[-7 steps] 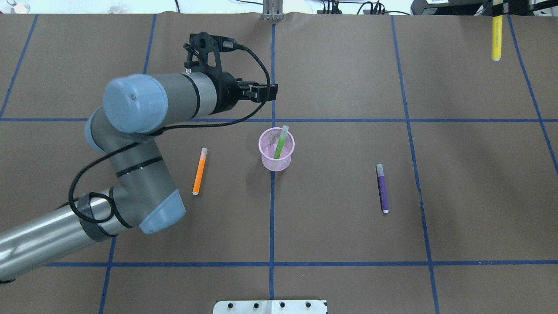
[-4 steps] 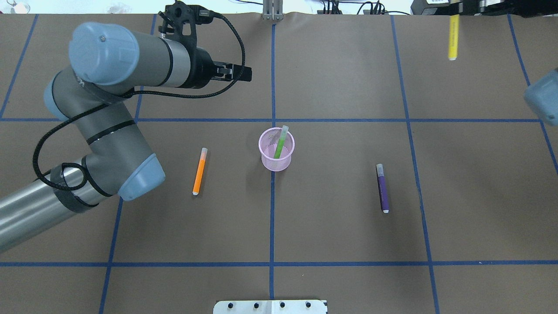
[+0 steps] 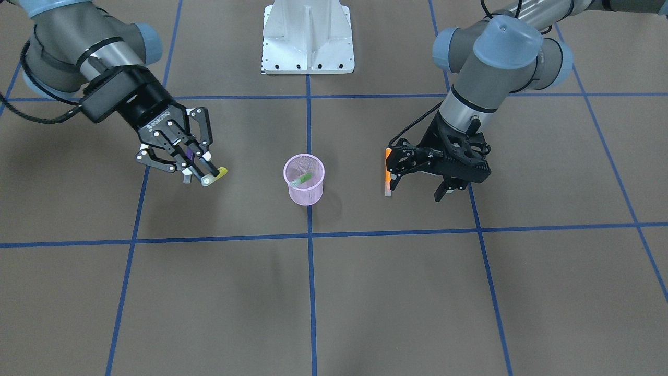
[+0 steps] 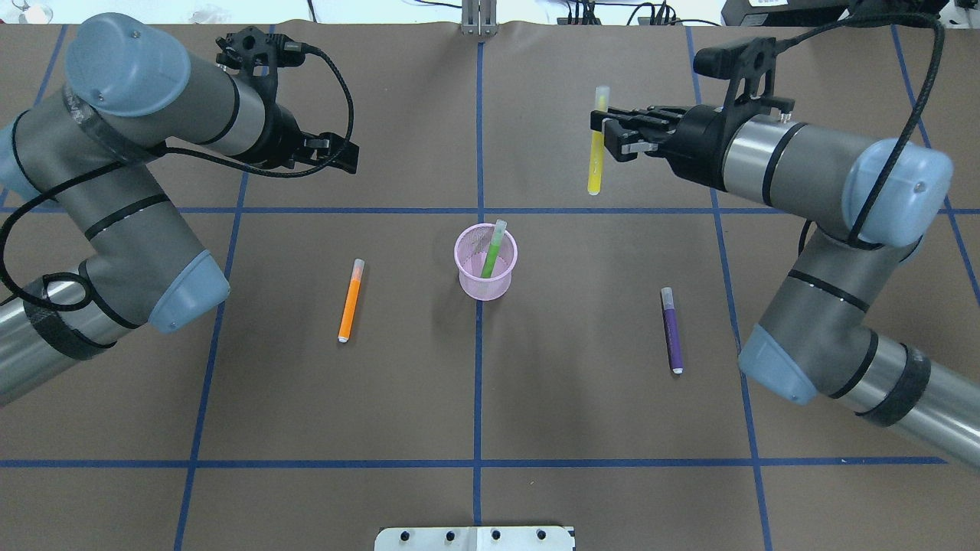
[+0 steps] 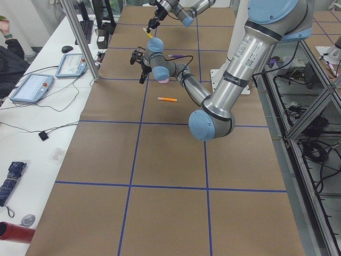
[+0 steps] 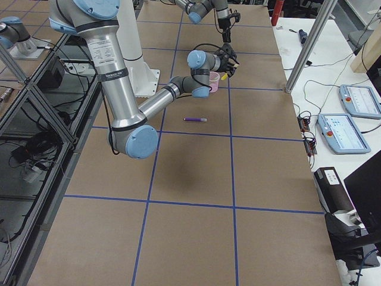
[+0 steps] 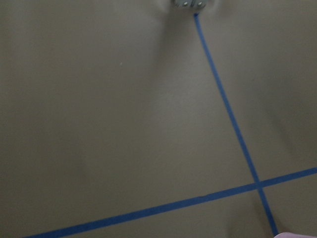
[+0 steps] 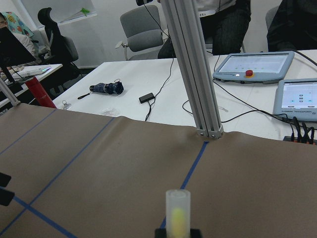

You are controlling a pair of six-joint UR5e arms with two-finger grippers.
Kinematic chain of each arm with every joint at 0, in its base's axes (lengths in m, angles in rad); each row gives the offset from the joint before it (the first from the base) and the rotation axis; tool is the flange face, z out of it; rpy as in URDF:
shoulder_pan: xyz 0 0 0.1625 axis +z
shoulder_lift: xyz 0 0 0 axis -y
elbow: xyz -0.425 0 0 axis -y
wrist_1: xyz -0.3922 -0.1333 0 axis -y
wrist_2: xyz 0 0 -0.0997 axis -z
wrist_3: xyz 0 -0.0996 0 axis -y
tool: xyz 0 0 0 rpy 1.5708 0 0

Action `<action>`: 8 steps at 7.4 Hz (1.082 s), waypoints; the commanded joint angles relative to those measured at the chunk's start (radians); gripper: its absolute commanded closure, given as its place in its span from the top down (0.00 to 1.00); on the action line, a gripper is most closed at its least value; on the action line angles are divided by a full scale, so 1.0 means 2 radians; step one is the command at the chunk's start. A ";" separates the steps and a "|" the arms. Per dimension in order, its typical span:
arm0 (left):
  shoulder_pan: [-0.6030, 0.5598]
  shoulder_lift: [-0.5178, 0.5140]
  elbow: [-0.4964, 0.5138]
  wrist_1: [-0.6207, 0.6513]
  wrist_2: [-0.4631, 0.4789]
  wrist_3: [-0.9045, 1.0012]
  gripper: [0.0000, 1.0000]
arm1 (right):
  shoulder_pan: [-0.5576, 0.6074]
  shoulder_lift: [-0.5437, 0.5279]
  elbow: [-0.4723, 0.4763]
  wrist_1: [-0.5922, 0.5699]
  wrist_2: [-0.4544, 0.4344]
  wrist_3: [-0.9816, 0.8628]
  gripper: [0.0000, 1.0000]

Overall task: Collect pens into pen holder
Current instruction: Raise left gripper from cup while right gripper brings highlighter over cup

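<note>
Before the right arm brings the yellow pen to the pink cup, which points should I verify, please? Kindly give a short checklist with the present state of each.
1. Grip: the right gripper is shut on the yellow pen. Ok.
2. Pen above the pink cup: it hangs off to one side of it. Not ok.
3. Cup upright: ok.
4. Room in the cup: only the green pen leans inside, with space beside it. Ok.
5. Left gripper out of the path: open, empty, on the cup's other side. Ok.
</note>
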 commanded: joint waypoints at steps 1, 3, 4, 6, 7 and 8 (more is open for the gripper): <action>0.005 0.000 -0.001 0.084 -0.007 -0.001 0.99 | -0.047 0.006 0.003 0.002 -0.064 -0.026 0.00; 0.029 0.001 0.020 0.084 -0.006 -0.003 0.99 | -0.099 0.043 -0.009 -0.013 -0.127 -0.055 0.00; 0.038 0.000 0.029 0.083 -0.006 -0.005 0.98 | -0.101 0.058 -0.009 -0.026 -0.128 -0.055 0.00; 0.045 -0.003 0.036 0.084 -0.006 -0.006 0.98 | -0.108 0.062 -0.010 -0.031 -0.129 -0.055 0.00; 0.055 -0.006 0.041 0.084 -0.006 -0.006 0.98 | -0.109 0.069 -0.014 -0.039 -0.129 -0.054 0.00; 0.064 -0.006 0.045 0.086 -0.007 -0.007 0.98 | -0.111 0.072 -0.022 -0.039 -0.130 -0.054 0.00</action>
